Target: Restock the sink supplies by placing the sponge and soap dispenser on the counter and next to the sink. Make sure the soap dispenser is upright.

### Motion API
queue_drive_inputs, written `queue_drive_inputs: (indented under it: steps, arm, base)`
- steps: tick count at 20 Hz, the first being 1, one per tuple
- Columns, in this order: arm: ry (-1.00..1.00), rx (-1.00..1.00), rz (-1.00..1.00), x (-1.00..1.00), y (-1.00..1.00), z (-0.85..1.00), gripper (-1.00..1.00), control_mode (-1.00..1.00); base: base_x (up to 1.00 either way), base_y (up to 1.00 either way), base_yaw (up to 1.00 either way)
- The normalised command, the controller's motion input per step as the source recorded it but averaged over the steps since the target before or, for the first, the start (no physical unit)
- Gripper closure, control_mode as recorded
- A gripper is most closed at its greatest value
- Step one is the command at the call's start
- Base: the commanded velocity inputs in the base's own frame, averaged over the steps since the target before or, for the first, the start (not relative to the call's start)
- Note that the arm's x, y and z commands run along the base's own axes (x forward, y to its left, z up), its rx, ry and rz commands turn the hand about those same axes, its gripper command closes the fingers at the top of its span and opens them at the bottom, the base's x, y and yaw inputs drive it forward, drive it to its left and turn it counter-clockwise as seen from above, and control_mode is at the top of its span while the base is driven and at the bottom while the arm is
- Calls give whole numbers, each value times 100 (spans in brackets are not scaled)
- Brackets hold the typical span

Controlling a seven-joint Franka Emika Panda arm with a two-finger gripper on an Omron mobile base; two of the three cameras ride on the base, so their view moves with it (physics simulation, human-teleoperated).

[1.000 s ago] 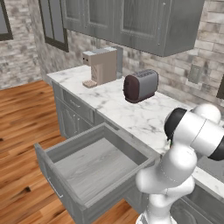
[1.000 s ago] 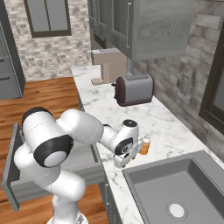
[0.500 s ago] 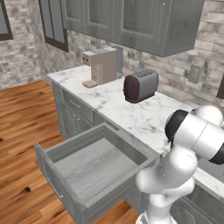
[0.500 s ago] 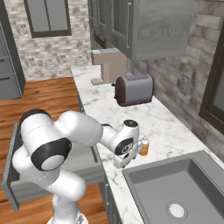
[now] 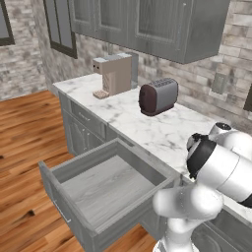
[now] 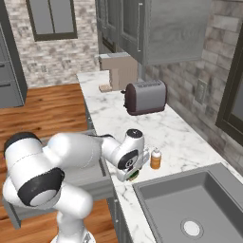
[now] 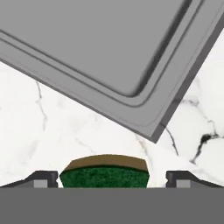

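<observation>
The sink point(image 6: 190, 209) is taken as the landmark. The soap dispenser point(image 6: 155, 158) is seen standing upright on the counter point(image 6: 166, 137), just beyond the sink's far corner, pump top uppermost, so that part of the task appears to be satisfied already. The sponge point(image 7: 105, 176) is seen in the hand view lying on the marble just short of the sink's corner, green face up with a tan-yellow edge showing along its far side; in the right base view only a sliver of green point(image 6: 134, 175) can be made out under the hand, near the sink's far-left corner. This placement is judged to be deliberate: both supplies are set on the worktop within easy reach of the basin instead of in it. The gripper point(image 7: 112, 177) is held low over the sponge, close to the counter, with its fingertips point(image 7: 43, 178) standing to either side of the sponge and a visible gap left between each tip and the sponge's ends. The jaws are thus spread wide and nothing is clamped; the sponge is judged to be resting on the counter by itself. Whether the pads brush the sponge lower down cannot be told, since that part is hidden.
</observation>
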Motion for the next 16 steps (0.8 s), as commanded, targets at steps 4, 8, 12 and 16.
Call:
queue_drive_inputs:
  steps: [4,8,12,16]
  arm:
    - [-9,-2,-1,0,13,50,-100,-100]
    - [-8,0,-1,0,0,53,-100,-100]
    - [-9,-1,-5,-7,24,76,-100,-100]
    - [-12,-5,-6,-26,63,88,-100,-100]
  base:
    - [0,0,0]
    - [0,0,0]
    - [0,0,0]
    - [0,0,0]
